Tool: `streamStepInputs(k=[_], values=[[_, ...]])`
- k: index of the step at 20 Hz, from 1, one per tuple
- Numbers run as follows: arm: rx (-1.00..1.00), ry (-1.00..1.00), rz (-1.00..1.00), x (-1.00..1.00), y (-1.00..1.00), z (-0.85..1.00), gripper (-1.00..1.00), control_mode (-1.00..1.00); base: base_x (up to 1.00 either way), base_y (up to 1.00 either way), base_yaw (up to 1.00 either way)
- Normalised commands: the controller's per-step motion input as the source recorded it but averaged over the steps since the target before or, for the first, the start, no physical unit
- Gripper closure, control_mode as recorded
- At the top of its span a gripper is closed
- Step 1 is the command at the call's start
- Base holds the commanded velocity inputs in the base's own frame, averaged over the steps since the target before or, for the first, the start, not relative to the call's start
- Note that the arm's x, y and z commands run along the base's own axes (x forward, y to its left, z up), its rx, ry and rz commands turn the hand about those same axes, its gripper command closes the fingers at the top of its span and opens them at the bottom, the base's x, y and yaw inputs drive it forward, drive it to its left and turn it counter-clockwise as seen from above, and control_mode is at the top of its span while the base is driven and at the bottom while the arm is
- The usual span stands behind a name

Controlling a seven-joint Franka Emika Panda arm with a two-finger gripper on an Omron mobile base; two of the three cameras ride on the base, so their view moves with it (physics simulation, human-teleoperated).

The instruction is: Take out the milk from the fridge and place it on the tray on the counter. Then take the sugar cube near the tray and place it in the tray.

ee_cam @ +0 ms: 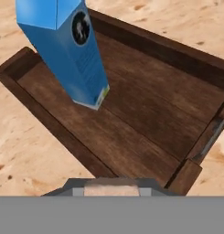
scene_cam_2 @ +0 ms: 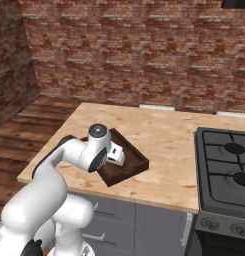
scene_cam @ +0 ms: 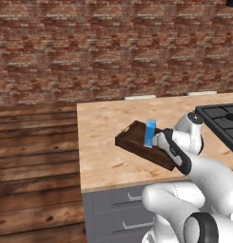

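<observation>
The blue milk carton stands upright inside the dark-brown tray on the counter. In the hand view the milk rises at the upper left of the tray floor. My gripper hovers low over the tray's near end, just right of the carton and apart from it. It is shut on a small pale block, the sugar cube, at the bottom of the hand view. From the right base view my arm covers part of the tray. The fridge is out of view.
A black gas stove borders the counter on the right. Grey drawers with silver handles sit under the counter's front edge. A brick wall runs behind, and wooden floor lies to the left.
</observation>
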Motion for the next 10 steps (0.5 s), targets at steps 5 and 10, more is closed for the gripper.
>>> streamStepInputs(k=[5, 10], values=[[0.0, 0.0, 0.18, 0.04, -0.1, -0.09, 1.0, -1.0, 0.0, 0.0, 0.0], [-0.07, 0.02, 0.1, 0.0, -0.05, -0.08, 1.0, -1.0, 0.0, 0.0, 0.0]])
